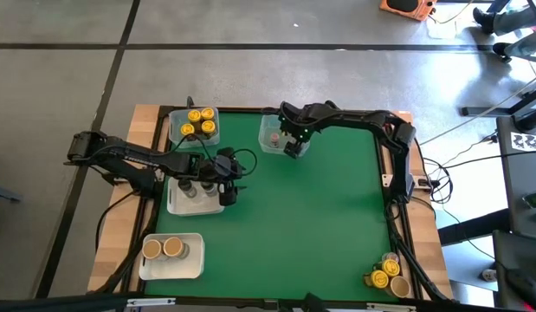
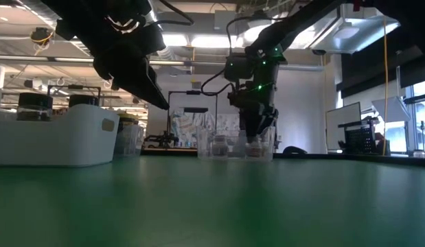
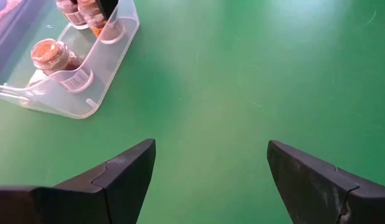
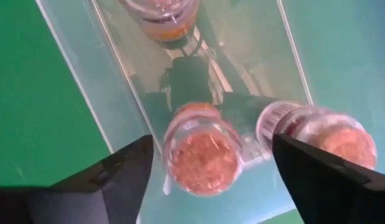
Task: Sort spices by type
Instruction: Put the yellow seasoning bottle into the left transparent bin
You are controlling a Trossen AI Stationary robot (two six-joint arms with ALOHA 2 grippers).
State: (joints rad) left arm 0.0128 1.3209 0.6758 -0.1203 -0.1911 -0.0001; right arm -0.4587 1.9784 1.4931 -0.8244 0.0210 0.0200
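The green table (image 1: 319,217) carries containers already grouping the spices by kind: a white tray (image 1: 171,269) with two tan-lidded jars (image 1: 163,249), another white tray (image 1: 194,204) with dark-lidded jars, and a clear tub (image 1: 196,137) of yellow-lidded jars (image 1: 198,121). A few jars (image 1: 387,276) wait unsorted at the table's corner by the right arm's base. The right gripper (image 4: 208,158) hangs over a second clear tub (image 4: 124,93), fingers spread wide either side of a grey-pink jar (image 4: 203,157) standing inside — probably just released. The left gripper (image 3: 211,168) hovers open and empty over bare mat.
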